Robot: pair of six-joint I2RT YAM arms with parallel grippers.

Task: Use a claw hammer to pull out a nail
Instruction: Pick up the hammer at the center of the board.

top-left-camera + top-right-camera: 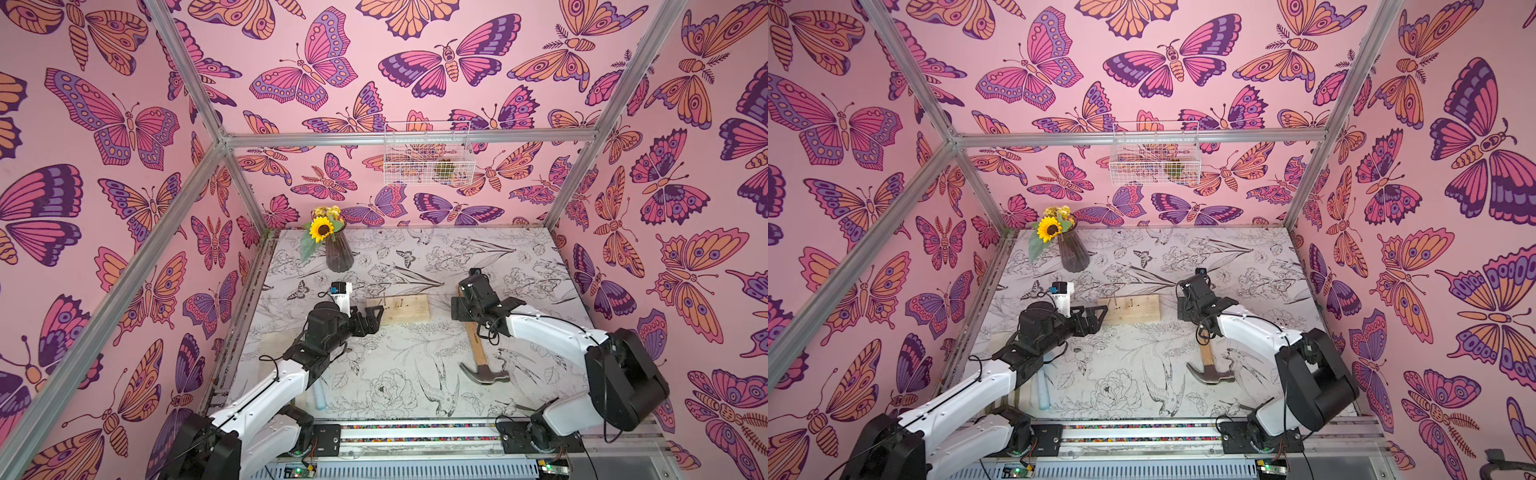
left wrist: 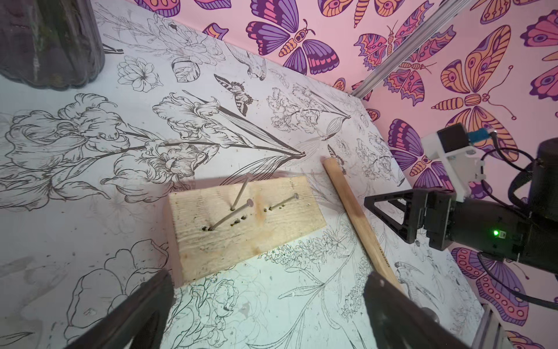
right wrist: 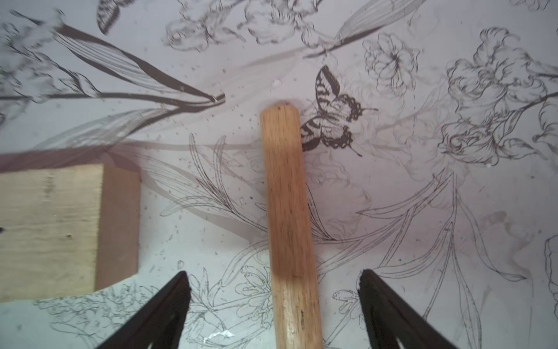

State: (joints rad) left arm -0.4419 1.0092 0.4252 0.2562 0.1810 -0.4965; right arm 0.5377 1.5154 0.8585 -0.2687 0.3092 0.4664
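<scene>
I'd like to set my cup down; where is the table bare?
Bare: the back of the table, behind the wood block, between the vase and the right wall; also the front middle, between the left arm and the claw hammer. Crowded: around the block, with left gripper, right gripper and hammer handle close by.

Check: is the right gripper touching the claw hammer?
Apart: the right wrist view shows table between the claw hammer handle and both right gripper fingers.

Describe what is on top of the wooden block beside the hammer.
Three nails stand driven into the wooden block, leaning, beside empty holes. Their buried tips are hidden.
</scene>
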